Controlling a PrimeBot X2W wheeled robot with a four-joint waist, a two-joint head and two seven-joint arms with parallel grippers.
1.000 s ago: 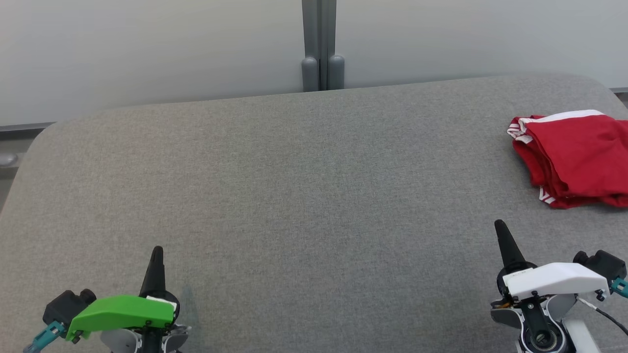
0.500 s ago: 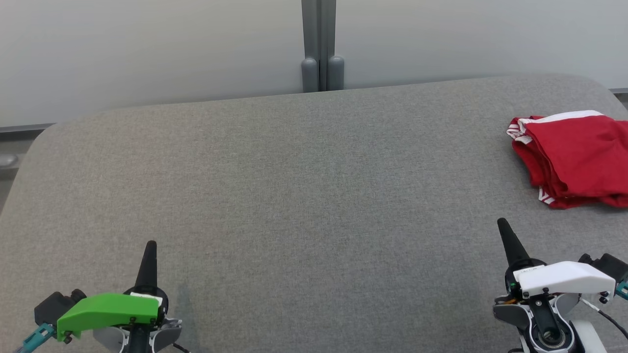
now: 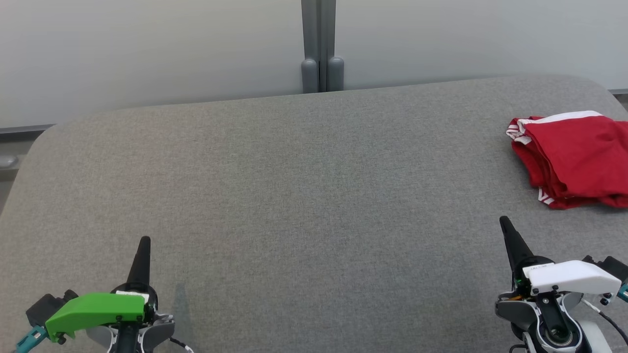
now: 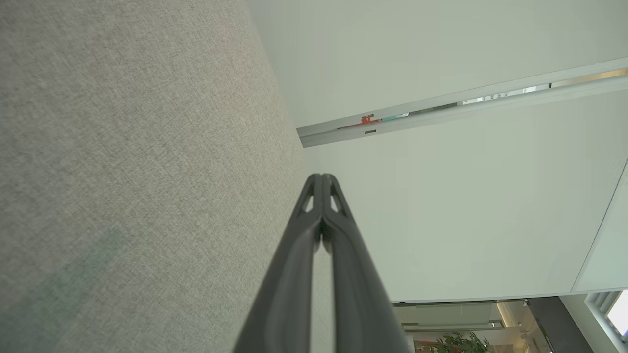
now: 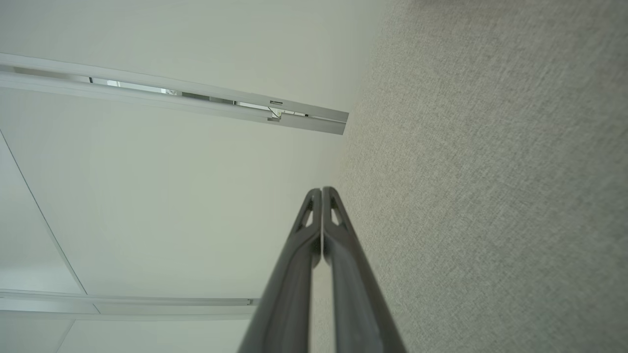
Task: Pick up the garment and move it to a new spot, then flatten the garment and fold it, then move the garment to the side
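Fingers together, empty, left gripper (image 3: 143,241) and right gripper (image 3: 504,220) are drawn back; garment (image 3: 579,157) lies folded aside, task judged done.

A grey fabric-covered surface (image 3: 314,196) with rounded far corners spreads wide. Just behind it stands a pale wall (image 3: 147,49), split at the middle by a grey upright post (image 3: 319,44). The left wrist view catches a leafy green plant (image 4: 456,341) far off.

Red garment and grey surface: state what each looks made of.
Red garment: soft matte fabric, probably jersey; limp folded layers, white striped trim.
Grey surface: woven cloth covering, matte; fine flecked weave shows close up.
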